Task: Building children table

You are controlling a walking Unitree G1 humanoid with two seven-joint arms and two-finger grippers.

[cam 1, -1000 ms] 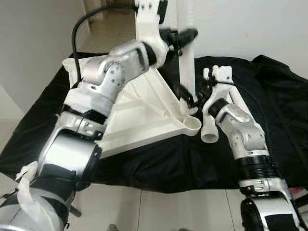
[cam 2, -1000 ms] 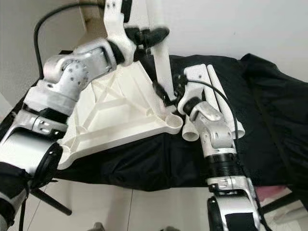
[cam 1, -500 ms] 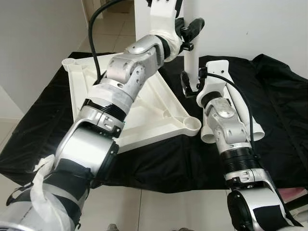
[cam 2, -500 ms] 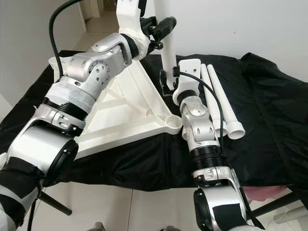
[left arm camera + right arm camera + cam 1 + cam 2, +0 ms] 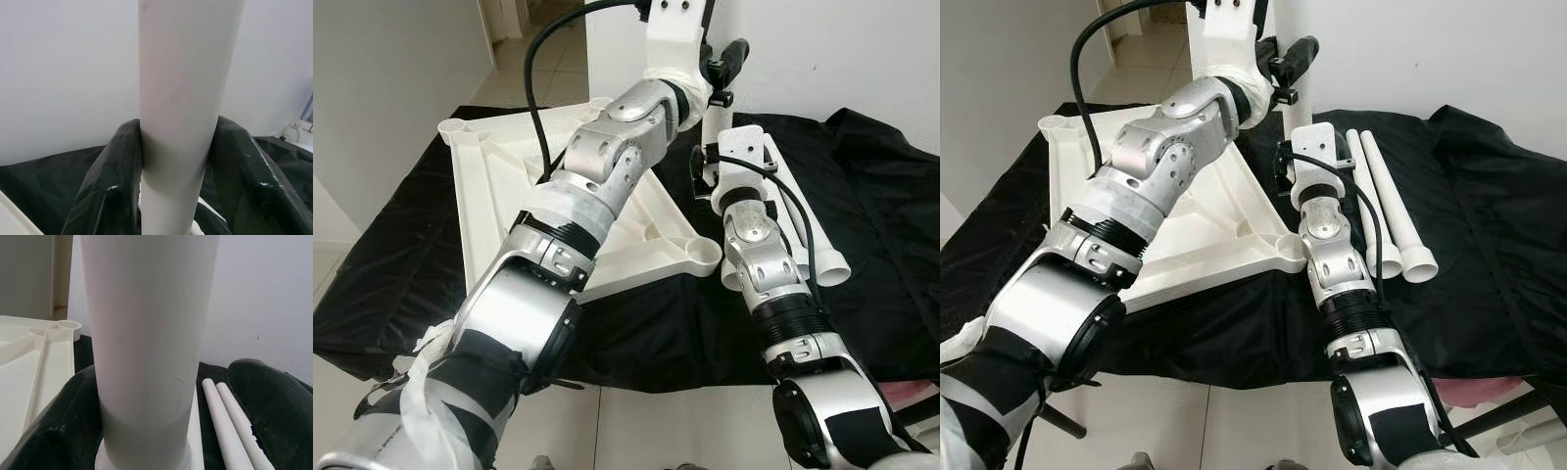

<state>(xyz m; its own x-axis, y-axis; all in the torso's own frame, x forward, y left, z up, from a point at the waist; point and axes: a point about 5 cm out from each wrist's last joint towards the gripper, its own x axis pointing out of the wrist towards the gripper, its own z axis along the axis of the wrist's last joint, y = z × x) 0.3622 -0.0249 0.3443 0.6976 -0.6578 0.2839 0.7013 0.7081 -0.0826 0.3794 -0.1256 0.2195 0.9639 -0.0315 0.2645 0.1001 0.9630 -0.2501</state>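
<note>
**A:** ok so what's different from a second ago? the white table leg [image 5: 1285,98] is standing straight up now near the top centre of the frame. a second back it's tilted, with its foot down by the near corner socket [image 5: 703,255] of the upside-down tabletop [image 5: 499,186], and now it's planted on the black cloth beside the tabletop

**B:** yeah, and both arms went with it. left gripper [image 5: 176,171] has its fingers [image 5: 110,181] clamped on the leg high up, one pad each side. right gripper [image 5: 146,431] is around it lower down, fingers open either side just above the flared base

**A:** so the leg is being seated in a socket?

**B:** doesn't look that way to me, it's standing on the black cloth beside the tabletop, not in a socket

**A:** what's left?

**B:** three more legs [image 5: 1386,211] lie side by side on the black cloth [image 5: 881,215] over the surface, right of centre. near socket and the far left socket [image 5: 453,126] look empty. so I'd guess this is the first leg, early days

**A:** risk?

**B:** cross-seating if it leans while they push or twist
</note>
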